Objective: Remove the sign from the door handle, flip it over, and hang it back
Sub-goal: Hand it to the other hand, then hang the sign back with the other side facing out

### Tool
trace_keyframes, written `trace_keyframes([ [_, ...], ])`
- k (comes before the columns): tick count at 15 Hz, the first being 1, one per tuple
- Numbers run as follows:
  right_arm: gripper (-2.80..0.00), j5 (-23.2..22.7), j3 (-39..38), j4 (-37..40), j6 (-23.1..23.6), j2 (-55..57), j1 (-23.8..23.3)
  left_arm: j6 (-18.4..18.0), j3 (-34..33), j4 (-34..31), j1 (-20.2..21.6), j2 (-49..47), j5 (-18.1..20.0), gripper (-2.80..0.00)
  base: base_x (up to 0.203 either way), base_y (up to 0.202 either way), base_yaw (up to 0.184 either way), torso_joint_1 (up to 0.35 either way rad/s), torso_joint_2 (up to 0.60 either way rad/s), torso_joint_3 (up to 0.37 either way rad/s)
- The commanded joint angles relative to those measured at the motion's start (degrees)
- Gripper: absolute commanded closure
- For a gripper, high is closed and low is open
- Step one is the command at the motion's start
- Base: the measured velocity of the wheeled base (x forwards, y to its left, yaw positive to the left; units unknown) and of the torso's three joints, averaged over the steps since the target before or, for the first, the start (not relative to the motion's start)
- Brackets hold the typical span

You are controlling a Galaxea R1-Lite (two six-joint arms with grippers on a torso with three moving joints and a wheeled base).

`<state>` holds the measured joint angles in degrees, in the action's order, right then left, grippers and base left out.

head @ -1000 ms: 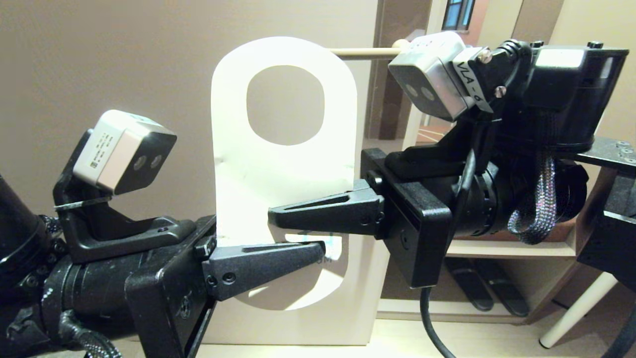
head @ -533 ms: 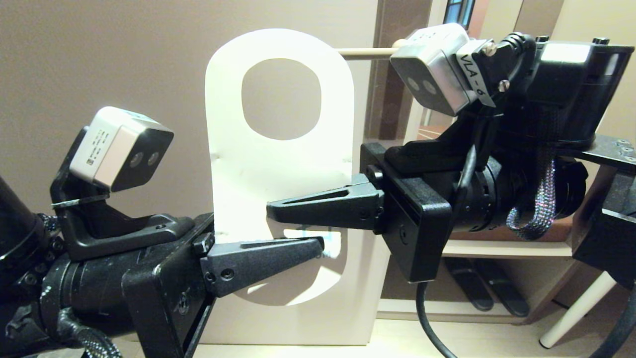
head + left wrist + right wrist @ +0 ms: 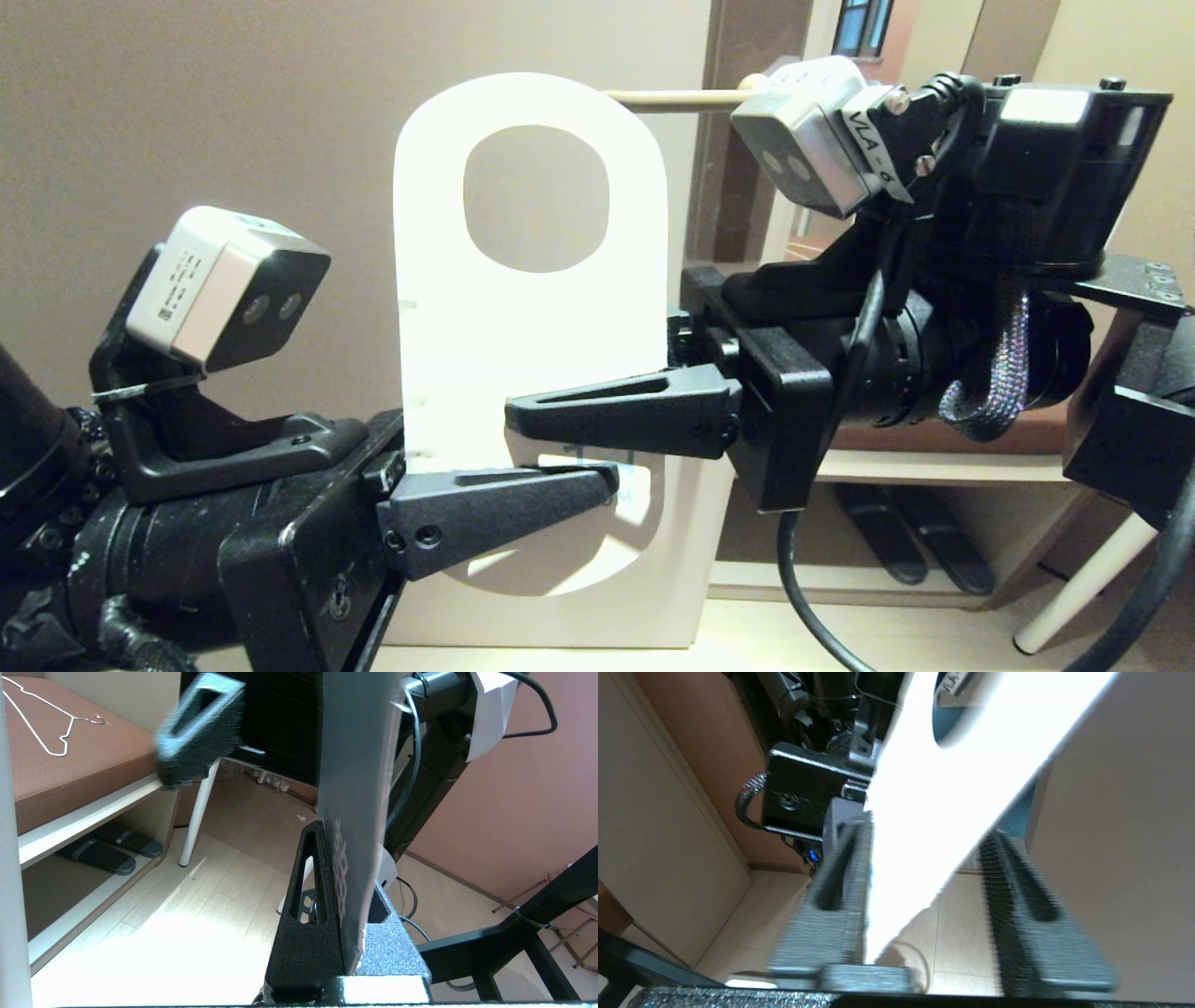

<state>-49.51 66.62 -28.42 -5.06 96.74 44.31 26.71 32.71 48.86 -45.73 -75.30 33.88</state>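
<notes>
The sign stood upright in mid-air in front of the robot, white face toward the head camera, its oval hole at the top; it hung clear of the door handle, which showed as a slim beige bar running level behind the card's upper right edge, its far end hidden by the right wrist camera. The left end effector reached in from the lower left and was clamped on the sign's lower part; in the left wrist view the card ran edge-on between its two black fingers, pinched at their base. The right end effector came in from the right at mid-height, just above the left one; in the right wrist view its fingers stood spread, the card passing slantwise between them and lying against one finger only, so it was not gripping. Behind the sign stood a white panel; further right, slippers lay on the low shelf of a bench, and a thin wire hanger rested on its brown cushion.
</notes>
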Motion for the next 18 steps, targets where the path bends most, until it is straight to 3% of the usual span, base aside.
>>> trace_keyframes([
  [1, -2.80, -0.59, 0.00, -0.24, -0.04, -0.06, 0.07, 0.18, -0.01, 0.12, 0.02, -0.26, -0.04, 0.00, 0.000, 0.000, 0.000, 0.000, 0.00, 0.000],
  [6, -2.80, -0.55, -0.17, -0.24, 0.03, -0.90, -2.20, 0.27, -0.13, 0.10, 0.41, -0.11, -0.13, 0.00, 0.000, 0.000, 0.000, 0.000, 0.00, 0.000],
  [11, -2.80, -0.67, -1.33, -0.15, -0.11, -4.23, -5.91, 0.19, -0.36, 0.10, 3.45, -0.10, -0.13, 0.00, 0.000, 0.000, 0.000, 0.000, 0.00, 0.000],
  [18, -2.80, -0.82, -10.55, -0.24, -0.04, -12.59, -13.88, 0.12, -0.98, 0.10, 8.42, 1.36, -0.13, 0.00, 0.000, 0.000, 0.000, 0.000, 0.00, 0.000],
])
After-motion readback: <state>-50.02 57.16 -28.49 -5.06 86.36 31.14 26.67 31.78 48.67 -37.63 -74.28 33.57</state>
